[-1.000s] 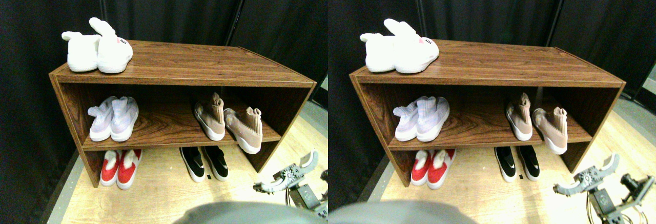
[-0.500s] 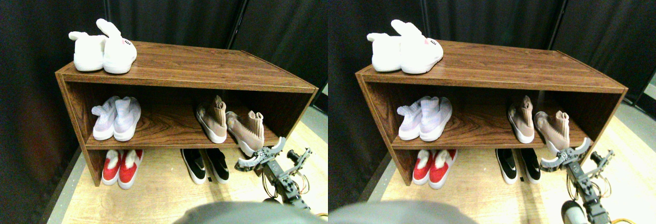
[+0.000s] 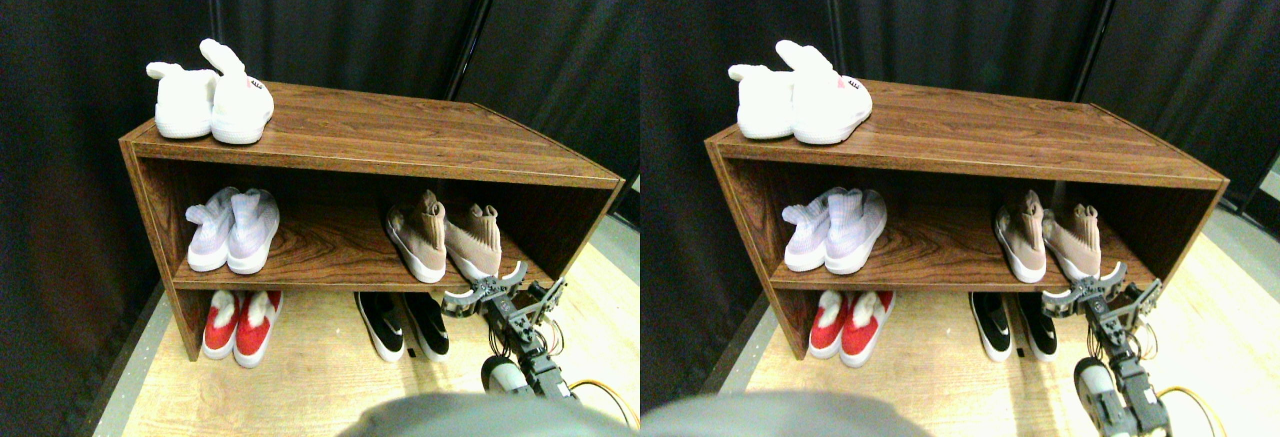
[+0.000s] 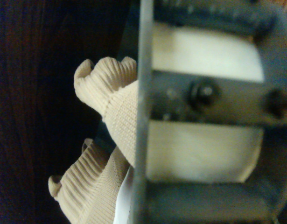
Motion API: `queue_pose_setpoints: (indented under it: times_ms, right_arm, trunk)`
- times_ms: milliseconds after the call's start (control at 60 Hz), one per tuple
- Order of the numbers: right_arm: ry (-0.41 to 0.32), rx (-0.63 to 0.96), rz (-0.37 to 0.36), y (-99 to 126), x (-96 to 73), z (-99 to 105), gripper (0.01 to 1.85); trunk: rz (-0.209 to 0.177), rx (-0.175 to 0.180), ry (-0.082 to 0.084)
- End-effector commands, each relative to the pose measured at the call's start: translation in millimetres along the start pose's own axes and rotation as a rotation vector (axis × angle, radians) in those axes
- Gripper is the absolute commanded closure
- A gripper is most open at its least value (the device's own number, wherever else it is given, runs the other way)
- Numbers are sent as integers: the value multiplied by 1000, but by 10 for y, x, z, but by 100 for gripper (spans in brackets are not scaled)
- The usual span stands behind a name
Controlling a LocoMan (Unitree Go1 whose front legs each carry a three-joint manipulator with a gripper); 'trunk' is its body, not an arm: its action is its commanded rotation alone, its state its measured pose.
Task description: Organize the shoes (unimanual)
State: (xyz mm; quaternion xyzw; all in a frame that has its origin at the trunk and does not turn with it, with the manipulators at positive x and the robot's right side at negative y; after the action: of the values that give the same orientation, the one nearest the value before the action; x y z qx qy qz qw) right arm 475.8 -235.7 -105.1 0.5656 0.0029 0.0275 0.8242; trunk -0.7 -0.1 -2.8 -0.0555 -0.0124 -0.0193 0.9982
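The right end effector (image 3: pixel 487 290) is positioned at the front edge of the middle shelf (image 3: pixel 330 252), directly at the heel of the right tan sock sneaker (image 3: pixel 474 244). In the stereo view its curved jaws are spread apart in front of that heel, but actual contact with the shoe cannot be confirmed. In the wrist view the dark jaw frame (image 4: pixel 208 112) fills most of the picture, with the white sole showing through its openings and both ribbed tan collars (image 4: pixel 106 93) visible beyond it. The left tan sock sneaker (image 3: pixel 417 237) stands just beside the right one on the same shelf, both heels toward the robot. On the floor (image 3: pixel 310 357) beneath the shelf, a pair of black slip-ons (image 3: pixel 400 322) sits near the end effector, and a pair of red shoes (image 3: pixel 240 322) sits further along, under the far end. A pair of pale lavender sock sneakers (image 3: pixel 232 229) occupies the other end of the middle shelf. A pair of white plush slippers (image 3: pixel 212 99) rests on the top board (image 3: pixel 400 132) of the wooden shoe rack, at its far corner.
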Motion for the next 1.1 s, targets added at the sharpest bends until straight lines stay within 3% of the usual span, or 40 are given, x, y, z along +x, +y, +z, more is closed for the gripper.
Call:
queue_pose_setpoints:
  times_ms: [17, 583, 883, 1050, 1100]
  right_arm:
    - [-15, -8, 28, 46, 13, 8, 13]
    - [-32, 28, 23, 57, -3, 34, 13]
    - [21, 44, 128, 192, -386, 122, 13]
    - [-10, -6, 181, 264, -661, 249, 23]
    - [-43, -19, 186, 288, -730, 303, 39]
  trunk:
    - [16, 1, 8]
    - [12, 7, 11]
    - [-8, 16, 12]
    - [-18, 22, 12]
    - [-22, 24, 11]
